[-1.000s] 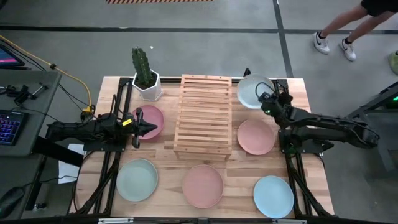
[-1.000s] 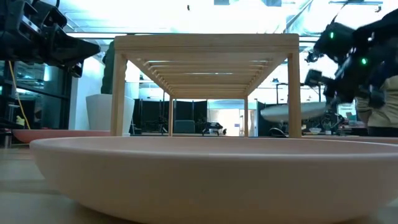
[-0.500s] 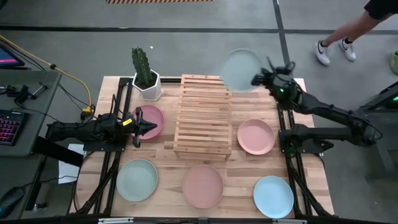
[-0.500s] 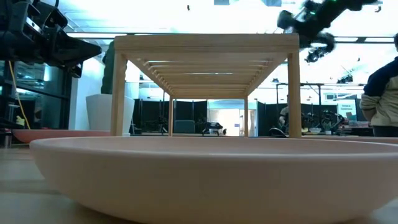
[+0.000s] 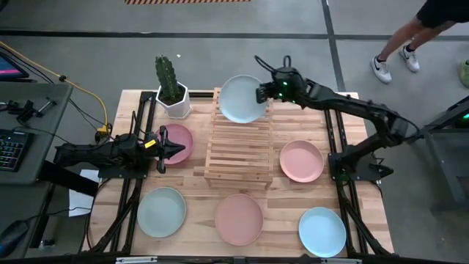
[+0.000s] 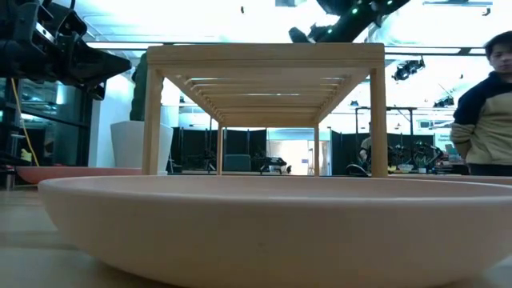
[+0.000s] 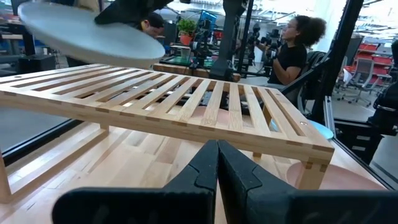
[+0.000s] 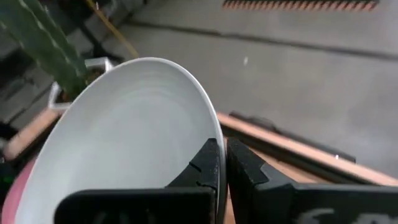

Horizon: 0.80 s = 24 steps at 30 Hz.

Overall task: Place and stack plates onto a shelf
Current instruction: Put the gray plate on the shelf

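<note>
Right gripper (image 5: 261, 94) clamped on the rim of a pale blue plate (image 5: 241, 99), held in the air over the far end of the shelf (image 5: 239, 147). From the right wrist view, fingers (image 8: 208, 163) pinching the rim edge-on, cactus (image 8: 38, 38) beyond the plate. From the left wrist view only, a clear gap between that tilted plate (image 7: 84, 36) and the slats (image 7: 186, 102); not readable from above.

Left gripper (image 5: 170, 149) parked in the air near a pink plate (image 5: 176, 141) at the bench's left side, fingers (image 7: 202, 171) pressed together, nothing between them.

High view alone gives the rest of the layout on the bench (image 5: 282, 205): second pink plate (image 5: 301, 161) right of the shelf, third pink plate (image 5: 238, 218) in front of it, green plate (image 5: 161, 212) front left, another blue plate (image 5: 322, 231) front right, white pot (image 5: 174, 101) by the shelf's far left corner.

Low view filled by the near pink plate's rim (image 6: 264, 220), shelf top (image 6: 264, 54) behind it, right arm dark above, held plate not made out. Person (image 6: 486, 112) standing at right in the room; another person (image 7: 292, 53) beyond the bench in the left wrist view.
</note>
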Each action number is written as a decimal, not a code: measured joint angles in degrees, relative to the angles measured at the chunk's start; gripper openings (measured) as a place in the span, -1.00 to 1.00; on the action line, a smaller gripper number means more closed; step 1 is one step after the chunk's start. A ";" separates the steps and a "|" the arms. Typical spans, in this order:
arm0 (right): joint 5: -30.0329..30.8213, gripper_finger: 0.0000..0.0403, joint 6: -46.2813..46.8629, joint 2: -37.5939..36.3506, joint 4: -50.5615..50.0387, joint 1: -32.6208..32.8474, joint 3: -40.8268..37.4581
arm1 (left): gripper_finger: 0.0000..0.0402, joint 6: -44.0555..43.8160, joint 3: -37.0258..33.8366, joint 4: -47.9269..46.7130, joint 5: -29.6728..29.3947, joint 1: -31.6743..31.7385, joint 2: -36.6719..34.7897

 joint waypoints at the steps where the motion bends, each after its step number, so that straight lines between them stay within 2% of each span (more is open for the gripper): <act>1: -1.26 -1.00 0.00 1.12 -0.70 -0.20 0.78 | -1.00 0.01 0.00 0.00 0.00 -0.01 -0.01; 5: -3.82 -1.00 0.19 3.33 -2.01 -0.99 1.86 | -1.00 0.00 0.00 0.02 0.02 0.01 -0.01; 11: -4.04 -1.00 0.44 3.69 -5.28 -1.42 1.93 | -1.00 0.00 0.02 0.04 0.04 0.00 0.00; 19: -2.85 -1.00 0.00 3.69 -5.34 -1.44 1.93 | -1.00 0.00 0.01 0.04 0.04 0.00 -0.01; 24: -0.10 -0.99 -0.38 3.69 -5.24 -1.42 1.93 | -1.00 0.00 0.00 0.04 0.07 0.01 0.01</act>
